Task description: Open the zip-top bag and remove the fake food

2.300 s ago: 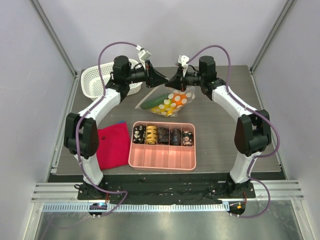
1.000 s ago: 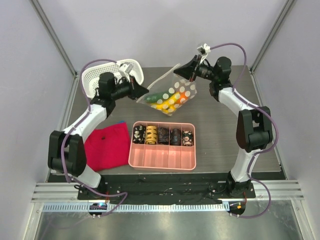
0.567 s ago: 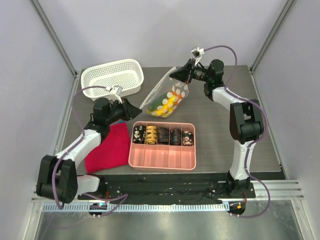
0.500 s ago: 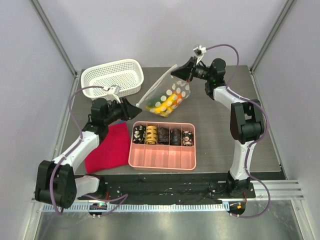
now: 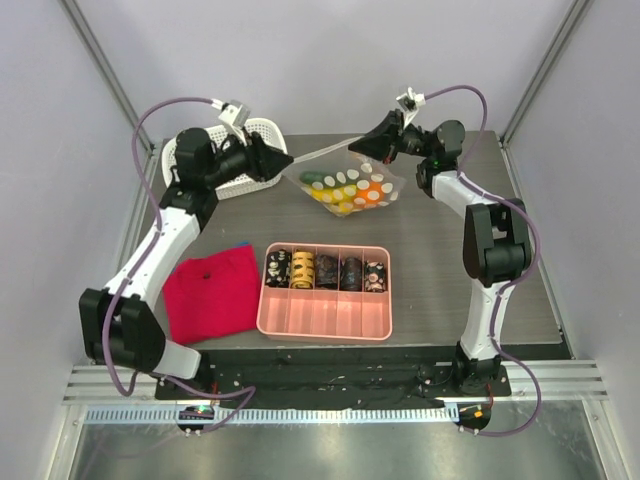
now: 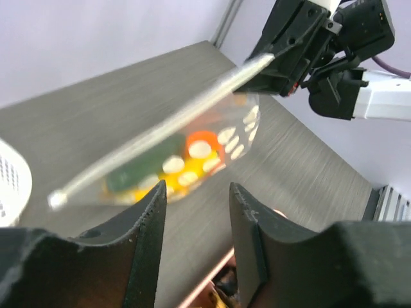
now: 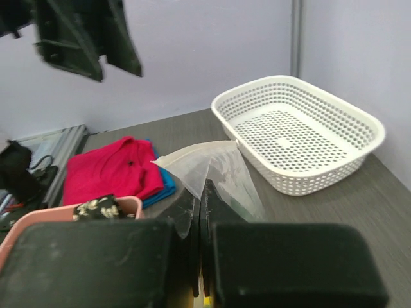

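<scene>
Right gripper (image 5: 372, 148) is clamped on the top right corner of the zip-top bag (image 5: 352, 186), far middle of the table (image 5: 450, 250). Bag is clear film with cream oval spots. Its top edge is pulled into a thin taut line running left, and its belly sags low; can't tell if it rests on the table. Fake food (image 5: 345, 194) is bunched in the belly: green at left, yellow in the middle, orange at right. Left gripper (image 5: 281, 160) sits at the left end of that line, over the near right corner of the white basket (image 5: 262, 130); contact is unreadable from here. Nearer the bases are a pink tray (image 5: 325, 328) with dark patterned cylinders (image 5: 325, 268) in its back row, and a red cloth (image 5: 210, 292) to its left.

Left wrist: left gripper (image 6: 194, 196) has its jaws spread with nothing between them. The zip-top bag (image 6: 247, 122) hangs ahead, apart from the fingers. Its top edge runs from a free lower-left end up to the right gripper (image 6: 273, 64), which pinches it. Fake food (image 6: 202, 142) shows through the film, blurred.

Right wrist: right gripper (image 7: 199, 208) has its fingers pressed together with the zip-top bag (image 7: 215, 163) film between them; the film folds to a point above. White basket (image 7: 321, 183) is behind at right, red cloth (image 7: 109, 170) at left. Left gripper (image 7: 83, 35) is at top left, off the table.
</scene>
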